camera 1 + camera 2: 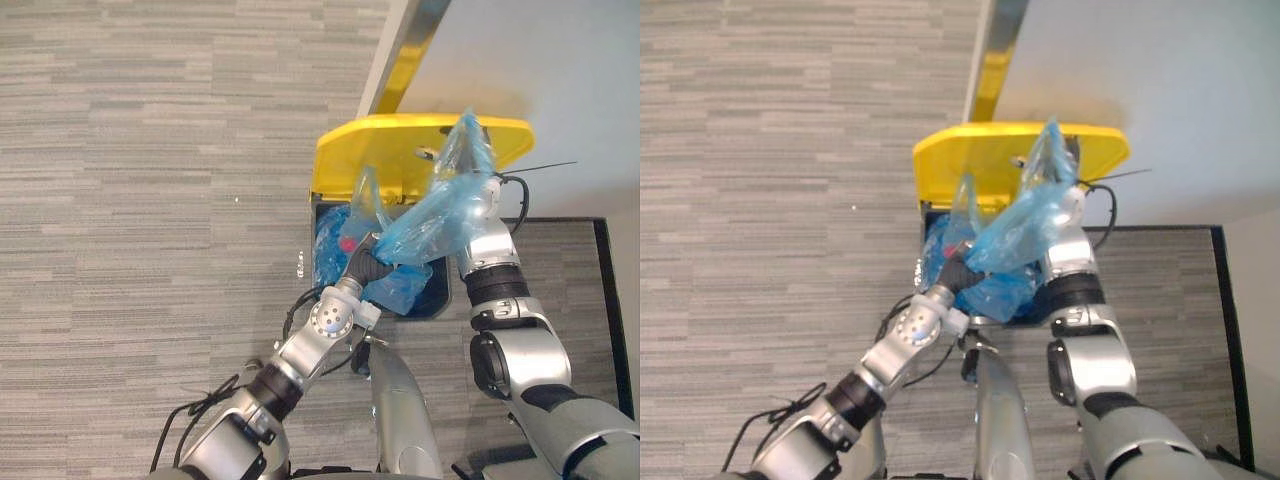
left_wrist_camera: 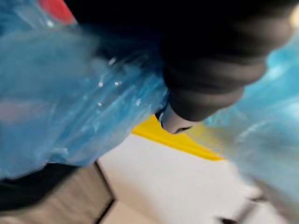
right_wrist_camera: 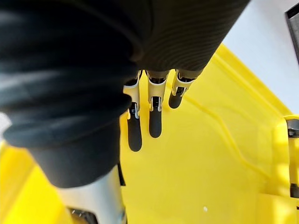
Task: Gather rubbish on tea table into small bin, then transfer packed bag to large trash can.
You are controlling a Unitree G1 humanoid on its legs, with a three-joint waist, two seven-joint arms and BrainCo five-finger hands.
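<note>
The large trash can stands open against the wall, its yellow lid tipped back. A blue plastic bag with something red inside hangs over the can's opening. Part of the bag is draped up over my right forearm. My left hand is pushed into the bag's folds from below, and its fingers are hidden by the plastic. My right hand is up at the lid, fingers straight and pointing at its yellow inner face.
A white wall rises behind the can, with a shiny gold-edged corner strip. Grey striped carpet spreads to the left. A black border line runs along the floor at the right.
</note>
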